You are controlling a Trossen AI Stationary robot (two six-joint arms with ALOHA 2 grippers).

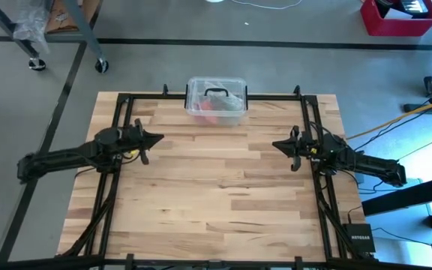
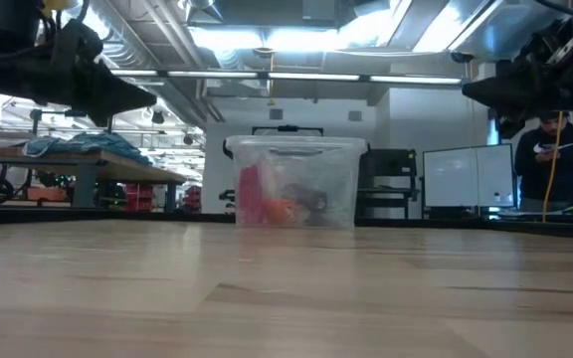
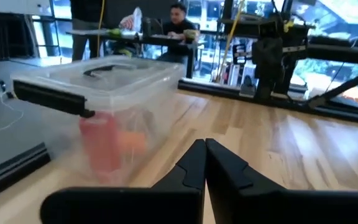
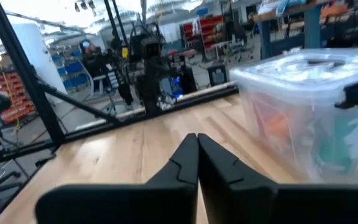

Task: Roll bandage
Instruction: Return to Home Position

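No bandage shows on the table; it is hidden or out of view. My left gripper (image 1: 160, 138) hovers shut above the table's left side and points level toward the middle; the left wrist view shows its fingertips (image 3: 204, 144) together. My right gripper (image 1: 274, 142) hovers shut above the right side and points back toward the left one, tips together (image 4: 196, 138). Neither has anything between its fingers. A clear plastic box (image 1: 216, 101) with a black handle rests on its base at the table's far edge, between the two grippers and beyond them.
The box (image 2: 291, 184) holds red, orange and dark items behind its cloudy wall. Black frame rails (image 1: 118, 187) run along the table's left, right and far sides. A small black device (image 1: 358, 238) lies off the near right corner. A person (image 2: 555, 149) stands in the room behind.
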